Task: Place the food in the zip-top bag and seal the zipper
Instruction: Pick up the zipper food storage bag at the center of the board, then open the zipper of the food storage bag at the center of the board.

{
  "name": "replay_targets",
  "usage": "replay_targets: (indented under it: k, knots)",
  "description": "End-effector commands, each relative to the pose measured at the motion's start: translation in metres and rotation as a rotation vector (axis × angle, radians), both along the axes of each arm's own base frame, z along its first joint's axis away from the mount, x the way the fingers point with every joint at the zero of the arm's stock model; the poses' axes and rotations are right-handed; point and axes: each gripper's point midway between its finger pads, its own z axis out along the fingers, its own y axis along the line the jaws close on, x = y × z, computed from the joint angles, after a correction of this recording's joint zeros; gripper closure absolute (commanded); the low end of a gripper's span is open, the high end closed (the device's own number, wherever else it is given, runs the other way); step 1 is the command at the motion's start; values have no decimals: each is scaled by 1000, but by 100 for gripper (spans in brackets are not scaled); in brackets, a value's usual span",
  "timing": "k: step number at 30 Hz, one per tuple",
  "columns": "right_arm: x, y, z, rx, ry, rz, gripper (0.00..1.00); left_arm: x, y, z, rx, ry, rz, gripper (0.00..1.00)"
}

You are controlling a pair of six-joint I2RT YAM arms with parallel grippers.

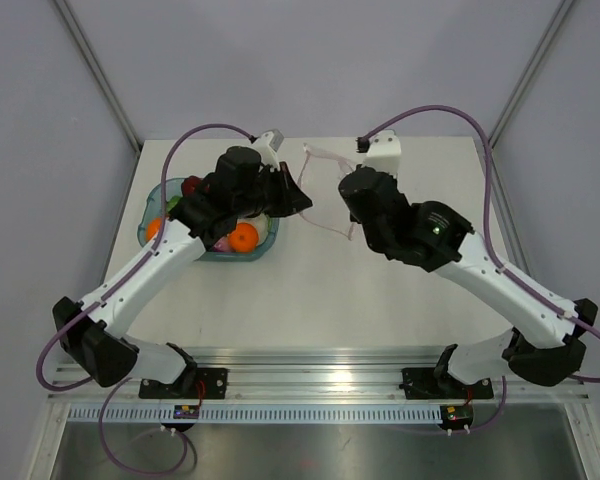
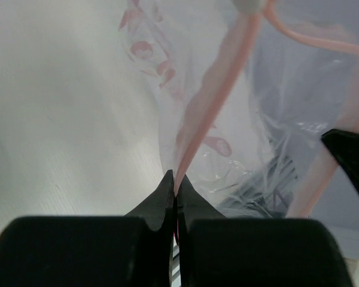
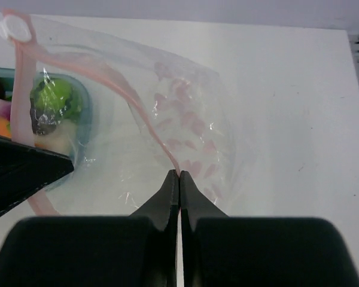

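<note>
The clear zip-top bag (image 3: 191, 101) hangs stretched between my two grippers above the table. Its pink zipper (image 3: 137, 98) runs up to a white slider (image 3: 14, 28). My left gripper (image 2: 176, 178) is shut on the zipper (image 2: 218, 101) strip at one edge of the mouth. On another stretch of the strip my right gripper (image 3: 179, 174) is also shut. From above, the left gripper (image 1: 302, 203) and right gripper (image 1: 350, 225) stand close together with the bag (image 1: 325, 185) between them. The food sits in the teal tray (image 1: 147, 232): an orange ball (image 1: 244, 237) and a green piece (image 3: 57, 95) show.
The teal tray (image 3: 87, 116) lies left of the bag, partly under the left arm. Bare white table (image 1: 400, 300) spreads to the front and right. Grey walls and slanted frame posts (image 1: 98, 75) bound the back.
</note>
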Motion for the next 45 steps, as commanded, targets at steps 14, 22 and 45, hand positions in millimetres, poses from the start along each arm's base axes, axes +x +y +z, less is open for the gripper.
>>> replay_targets:
  k: [14,22,45]
  knots:
    - [-32,-39,-126,-168,242,-83,100,-13,-17,-132,174,270,-164,100]
    - [-17,-23,-141,-151,271,-92,63,-23,-22,-102,120,215,-202,100]
    - [-12,30,-144,14,336,75,30,-31,-30,-102,86,212,-224,100]
